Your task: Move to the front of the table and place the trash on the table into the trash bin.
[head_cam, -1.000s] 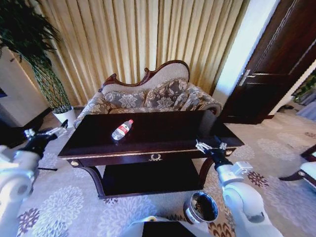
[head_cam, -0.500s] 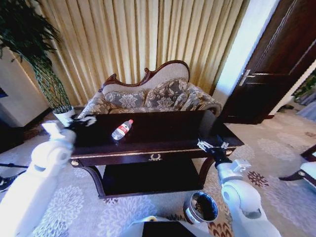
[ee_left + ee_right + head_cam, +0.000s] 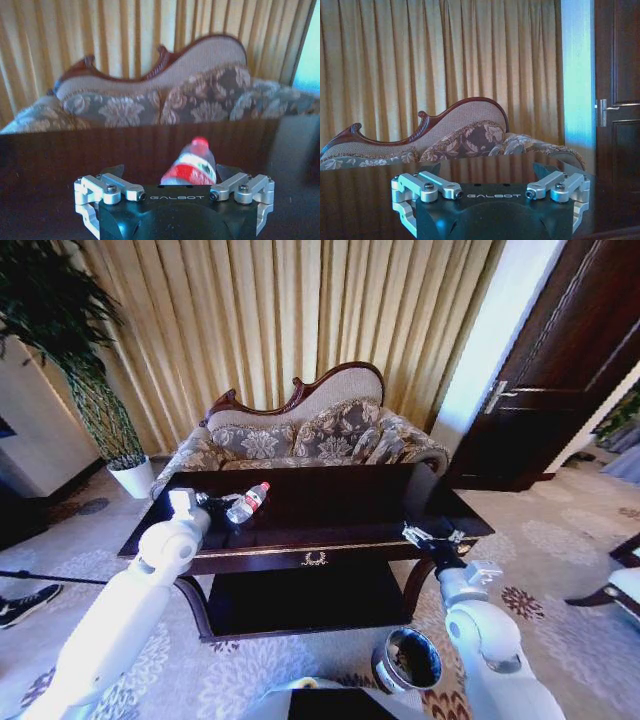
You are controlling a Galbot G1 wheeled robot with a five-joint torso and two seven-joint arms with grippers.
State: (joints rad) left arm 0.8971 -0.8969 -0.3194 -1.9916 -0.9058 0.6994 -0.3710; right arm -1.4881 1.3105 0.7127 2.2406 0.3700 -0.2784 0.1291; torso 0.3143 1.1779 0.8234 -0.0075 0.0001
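The head camera looks forward and down from high above the near edge of the desk (image 3: 330, 515), taking in the whole top, the sofa (image 3: 300, 435) and the curtains (image 3: 290, 310) beyond. Both wrist cameras sit low at desk level, just behind their claws, facing the far side. All three views share the desk top, sofa and curtains.

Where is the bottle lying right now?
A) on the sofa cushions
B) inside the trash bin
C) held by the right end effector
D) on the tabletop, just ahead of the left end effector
D: the bottle lies on the table, directly ahead of the open left end effector.
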